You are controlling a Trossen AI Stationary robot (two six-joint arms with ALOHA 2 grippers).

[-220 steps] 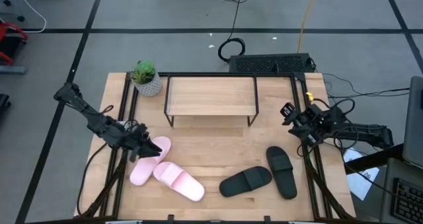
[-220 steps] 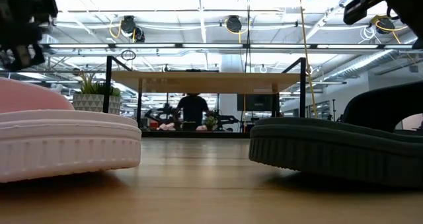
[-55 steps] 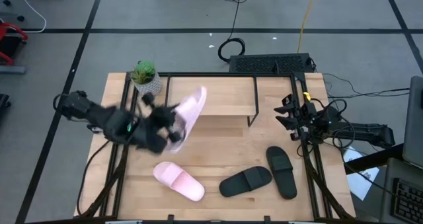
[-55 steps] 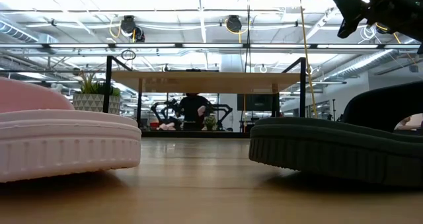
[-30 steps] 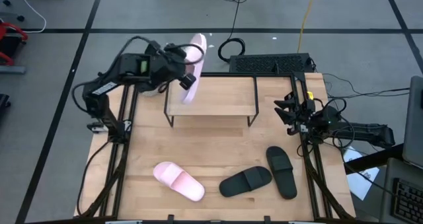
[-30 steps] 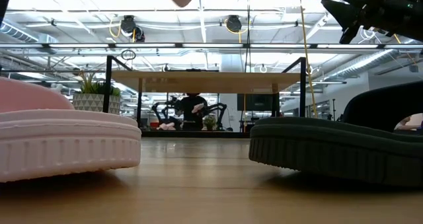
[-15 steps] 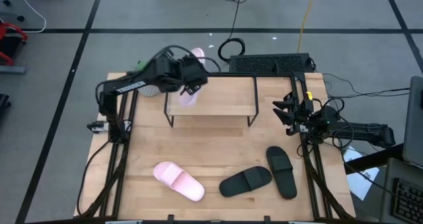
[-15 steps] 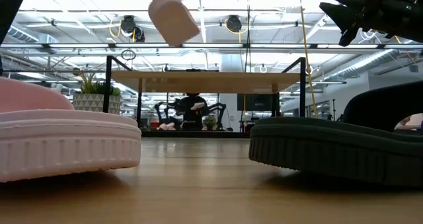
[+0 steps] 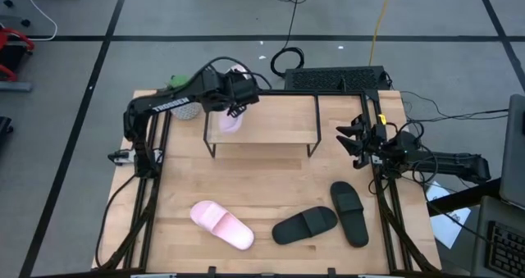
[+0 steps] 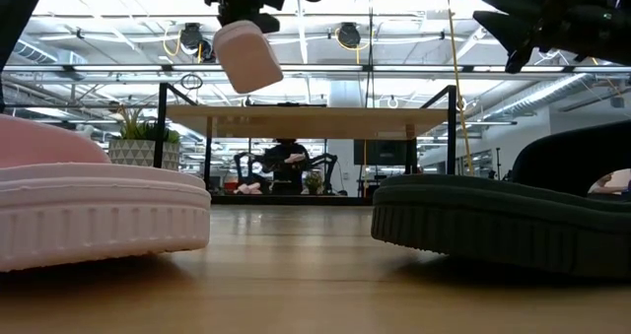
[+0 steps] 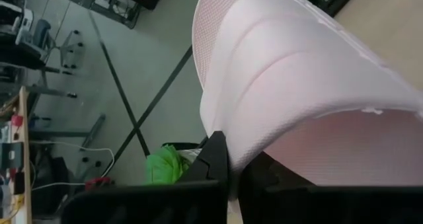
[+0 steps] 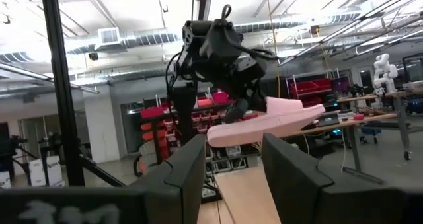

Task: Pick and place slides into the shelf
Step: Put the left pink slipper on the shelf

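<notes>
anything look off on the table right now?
The three slides on the table lie scattered: the pink slide sits diagonal and alone, the black pair splayed at an angle. Its mate hangs tilted in the shut left gripper above the shelf, not yet set down.

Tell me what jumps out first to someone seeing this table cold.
The left gripper holds a pale pink slide in the air over the left end of the shelf, clear of its top. The other pink slide and the two black slides lie on the table's front part. The right gripper waits open by the table's right edge.
</notes>
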